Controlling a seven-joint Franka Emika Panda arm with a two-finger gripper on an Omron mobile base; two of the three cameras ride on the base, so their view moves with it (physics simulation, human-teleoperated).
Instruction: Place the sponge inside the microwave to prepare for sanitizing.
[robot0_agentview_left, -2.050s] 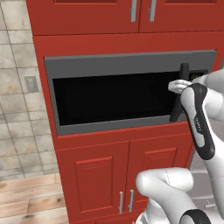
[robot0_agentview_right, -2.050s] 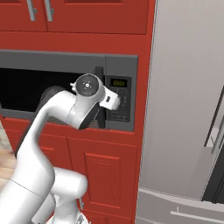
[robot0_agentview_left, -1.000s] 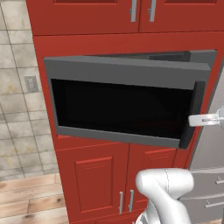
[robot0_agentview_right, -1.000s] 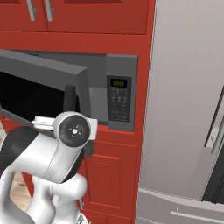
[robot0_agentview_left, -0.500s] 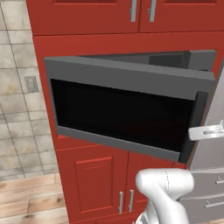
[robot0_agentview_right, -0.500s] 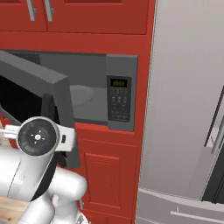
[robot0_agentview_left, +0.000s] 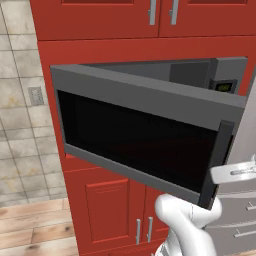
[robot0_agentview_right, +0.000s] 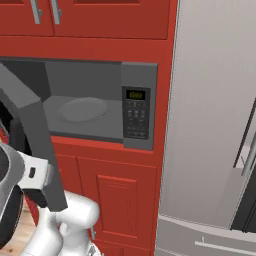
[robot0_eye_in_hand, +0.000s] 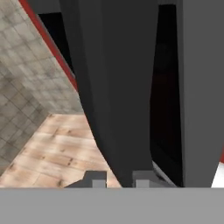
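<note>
The microwave (robot0_agentview_right: 140, 75) is built into red cabinetry, and its black-glass door (robot0_agentview_left: 135, 135) stands swung well out on its left hinge. Inside I see the round grey turntable (robot0_agentview_right: 82, 109); the keypad with a green display (robot0_agentview_right: 136, 117) sits right of the cavity. My gripper (robot0_eye_in_hand: 119, 179) is shut on the door's dark handle (robot0_eye_in_hand: 113, 109), which runs up between the two fingertips (robot0_eye_in_hand: 94, 179). In the left base view my white hand (robot0_agentview_left: 235, 172) meets the handle (robot0_agentview_left: 216, 165) at the door's free edge. The sponge is out of view.
A tall grey refrigerator (robot0_agentview_right: 215, 125) stands directly right of the microwave. Red cabinet doors (robot0_agentview_left: 110, 210) lie below and more above. A tiled wall (robot0_agentview_left: 20, 125) and wooden floor (robot0_agentview_left: 30, 235) are to the left of the open door.
The door has swung further out from the microwave with my hand on its handle, exposing the cavity and turntable. My hand has moved outward and lower with it.
</note>
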